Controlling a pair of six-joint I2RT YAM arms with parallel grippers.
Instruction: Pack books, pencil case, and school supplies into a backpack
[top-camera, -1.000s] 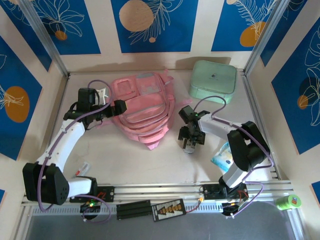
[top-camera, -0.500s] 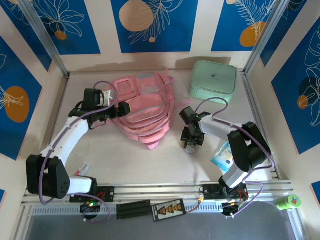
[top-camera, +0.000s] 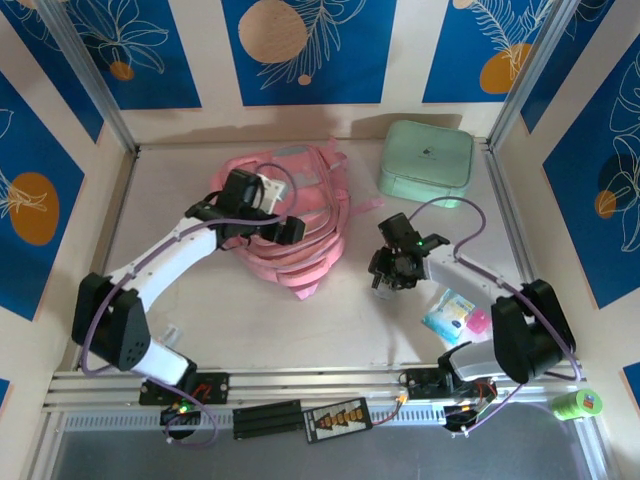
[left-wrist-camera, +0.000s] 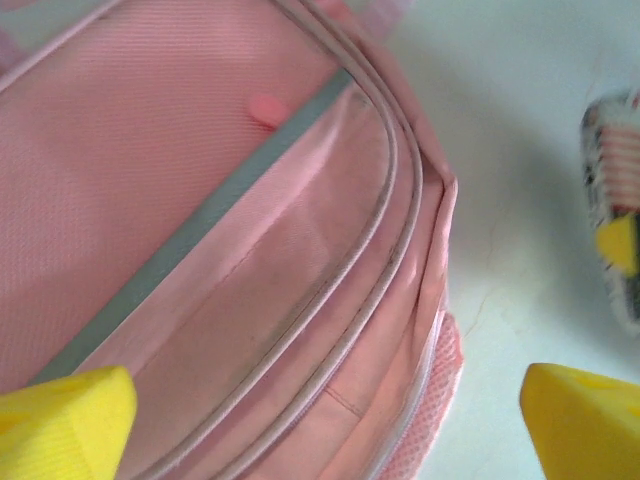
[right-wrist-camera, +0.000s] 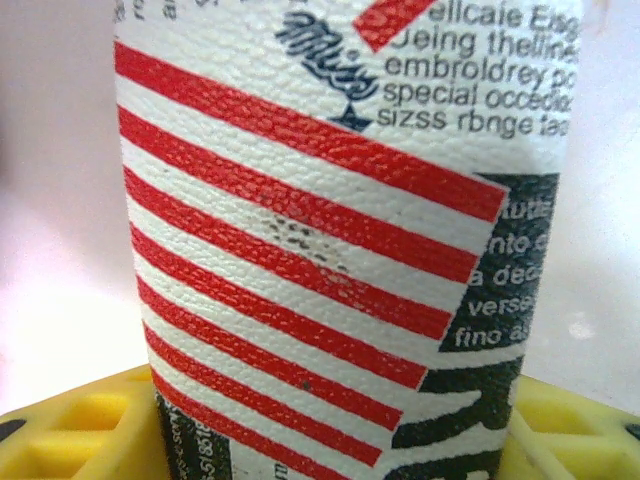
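The left claw (top-camera: 288, 231) hangs with its yellow fingers wide apart over the soft light-pink fabric backpack (top-camera: 322, 205), which lies at the far middle of the bench (top-camera: 250, 320). Just right of the backpack, the right claw (top-camera: 388, 280) is clamped on a white red-striped pebbled pencil case (right-wrist-camera: 330, 250), near the mint-green rounded square box (top-camera: 425, 160).
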